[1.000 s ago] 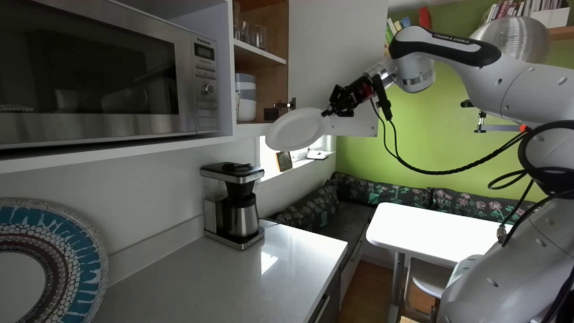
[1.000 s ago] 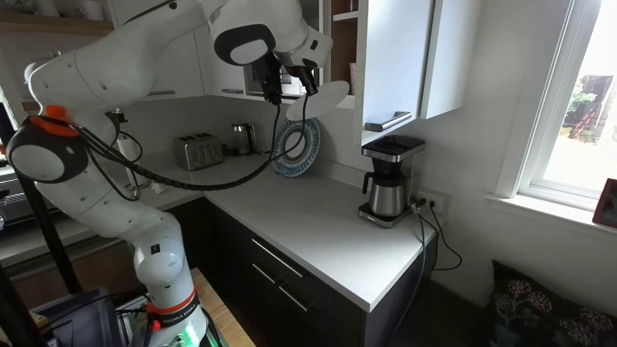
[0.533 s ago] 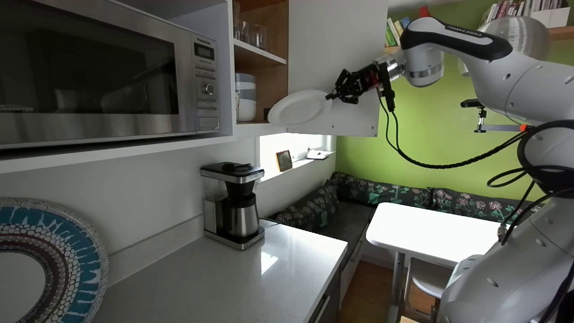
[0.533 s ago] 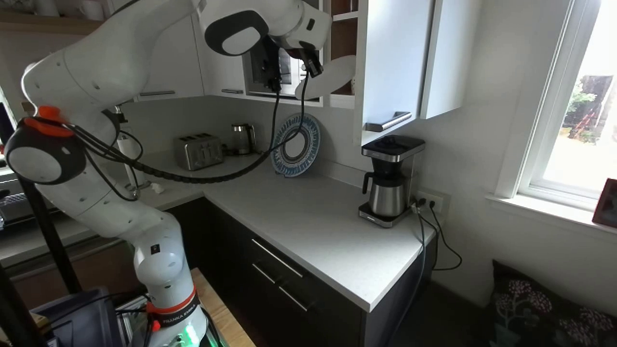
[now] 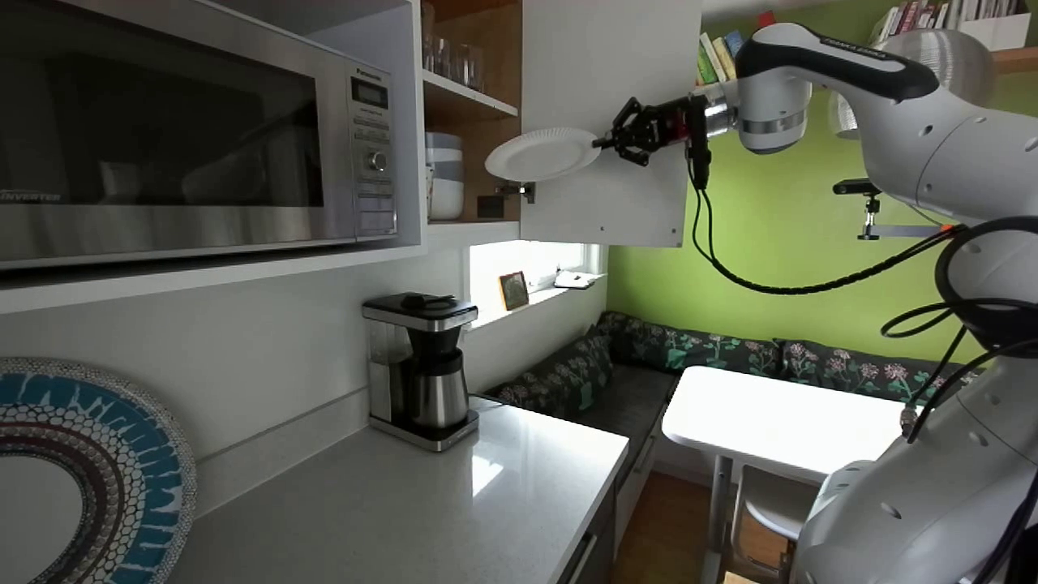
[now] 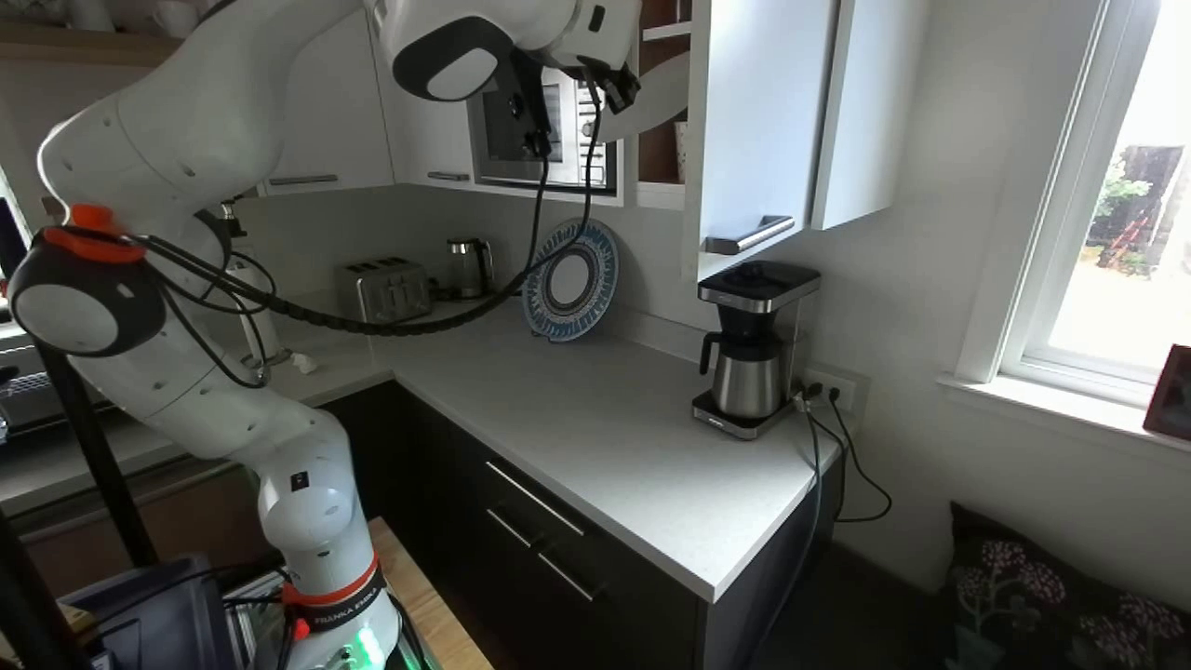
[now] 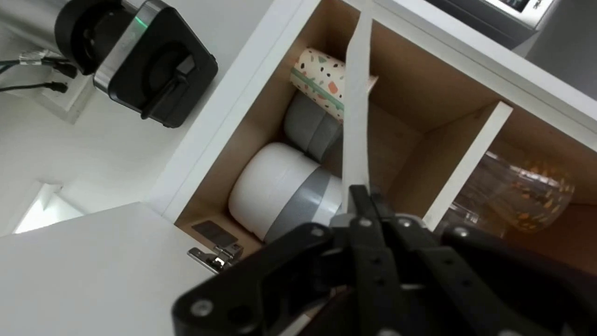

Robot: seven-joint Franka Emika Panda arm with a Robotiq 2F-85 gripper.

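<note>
The nearly closed hand (image 5: 598, 143) is pinching the paper plate (image 5: 542, 156) by its three o'clock rim in an exterior view: lifted, hovering by the cabinet (image 5: 473, 234), not yet released!

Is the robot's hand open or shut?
Shut: in an exterior view, the gripper pinches the white plate by its rim.

White plate (image 5: 542, 155) higher than before, seemingly flatter
</note>
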